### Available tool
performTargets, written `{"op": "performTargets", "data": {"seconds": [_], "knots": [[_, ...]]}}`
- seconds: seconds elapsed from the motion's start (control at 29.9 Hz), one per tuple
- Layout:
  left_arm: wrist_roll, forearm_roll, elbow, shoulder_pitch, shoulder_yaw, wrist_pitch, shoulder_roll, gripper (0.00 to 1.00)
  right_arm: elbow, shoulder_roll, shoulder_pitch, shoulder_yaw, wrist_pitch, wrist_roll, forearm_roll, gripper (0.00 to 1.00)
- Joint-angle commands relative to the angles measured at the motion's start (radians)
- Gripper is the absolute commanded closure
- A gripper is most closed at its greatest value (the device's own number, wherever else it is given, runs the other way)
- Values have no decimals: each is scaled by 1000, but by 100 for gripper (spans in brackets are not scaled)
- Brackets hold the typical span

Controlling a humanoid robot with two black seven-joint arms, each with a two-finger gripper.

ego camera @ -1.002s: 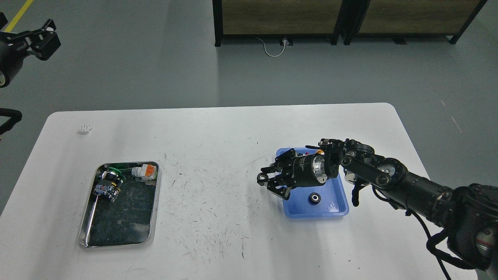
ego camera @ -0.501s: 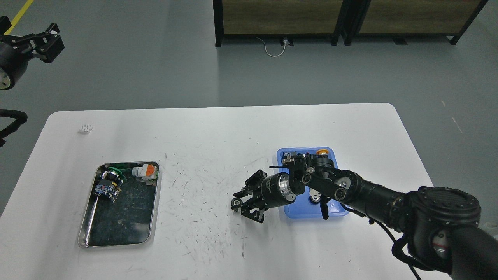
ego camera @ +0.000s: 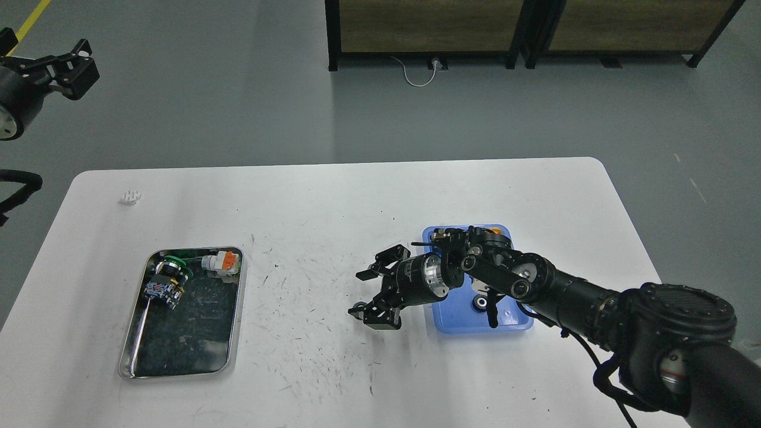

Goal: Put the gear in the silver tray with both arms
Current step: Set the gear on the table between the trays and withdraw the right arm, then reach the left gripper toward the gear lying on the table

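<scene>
Left of the blue tray (ego camera: 516, 321), the right gripper (ego camera: 376, 292) hovers spread over the table (ego camera: 333, 196), holding nothing, and should lift and pull back to the right, away from the silver tray (ego camera: 236, 333).

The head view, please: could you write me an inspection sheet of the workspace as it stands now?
Surface: white table, covered in dark scuffs and scratches.
Job's things: silver tray at left, holding a green-and-black part and a white-and-orange connector; small black gear in the blue tray at right.
Clutter: small white piece near the far left corner.
Grippers: right gripper above the table just left of the blue tray, fingers spread; it holds nothing. Left gripper raised off the table at far left, state unclear.
Cables: white cord on the floor by the cabinets.
Surroundings: grey floor, dark-framed wooden cabinets, yellow floor line.
</scene>
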Motion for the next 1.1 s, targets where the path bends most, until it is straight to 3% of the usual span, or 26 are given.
{"op": "performTargets", "data": {"seconds": [0.0, 0.17, 0.47, 0.74, 0.94, 1.07], "knots": [[-3, 0, 0, -1, 2, -29, 11, 1, -26, -24, 17, 84, 0, 0, 3, 13], [-23, 2, 0, -3, 1, -132, 22, 1, -35, -101, 52, 254, 0, 0, 28, 11], [-46, 101, -12, 25, 15, -190, 19, 2, -47, -276, 129, 498, 0, 0, 150, 4], [-100, 258, -99, 126, 19, -253, -21, 2, -63, -446, 135, 610, -36, 0, 250, 1], [-106, 423, -230, 229, 42, -273, -73, 2, -97, -526, 129, 663, -38, 0, 270, 1], [-106, 459, -238, 267, 77, -278, -157, 2, -103, -555, 129, 666, -41, 2, 278, 1]]}}
